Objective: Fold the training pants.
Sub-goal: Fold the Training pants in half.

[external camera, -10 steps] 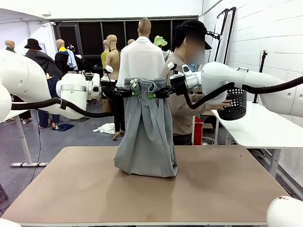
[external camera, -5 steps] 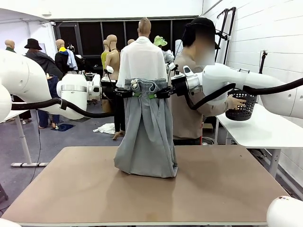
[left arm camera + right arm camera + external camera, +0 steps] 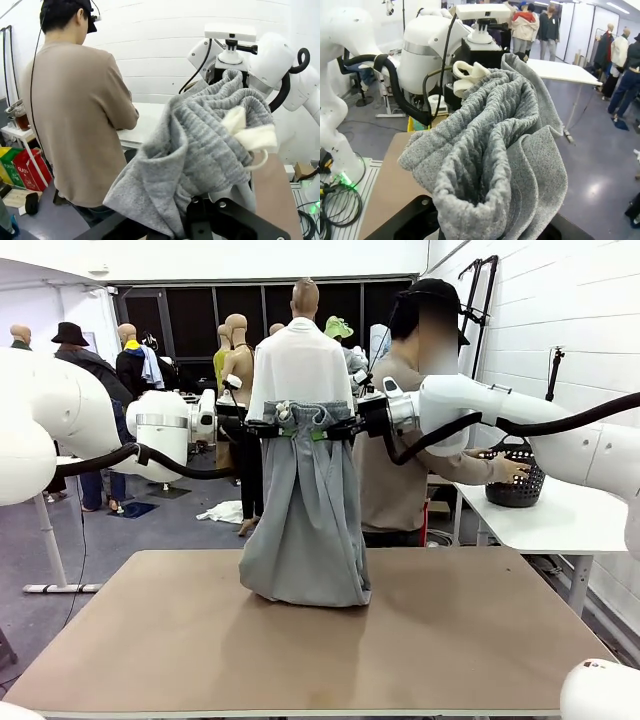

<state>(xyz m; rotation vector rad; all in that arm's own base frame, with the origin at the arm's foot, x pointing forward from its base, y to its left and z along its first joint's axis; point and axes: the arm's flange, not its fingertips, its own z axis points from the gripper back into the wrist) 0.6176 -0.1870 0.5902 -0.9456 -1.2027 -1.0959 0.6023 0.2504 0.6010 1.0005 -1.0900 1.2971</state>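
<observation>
Behind the right gripper (image 3: 338,429), the person (image 3: 405,450) has turned away and set the black mesh basket (image 3: 516,481) on the white side table (image 3: 560,520). The training pants (image 3: 305,515) seem to have shifted slightly toward the table's far edge.

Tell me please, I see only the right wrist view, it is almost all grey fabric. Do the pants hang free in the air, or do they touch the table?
Observer: The training pants hang by the waistband, and their leg ends rest bunched on the table, near its far edge.
Operator: Which end effector holds them?
Observer: Both. The left end effector is shut on one end of the waistband, the right end effector on the other.
Operator: Is the person near the pants?
Observer: The person stands behind the right arm, turned to a side table, one hand on a black mesh basket, not touching the pants.
</observation>
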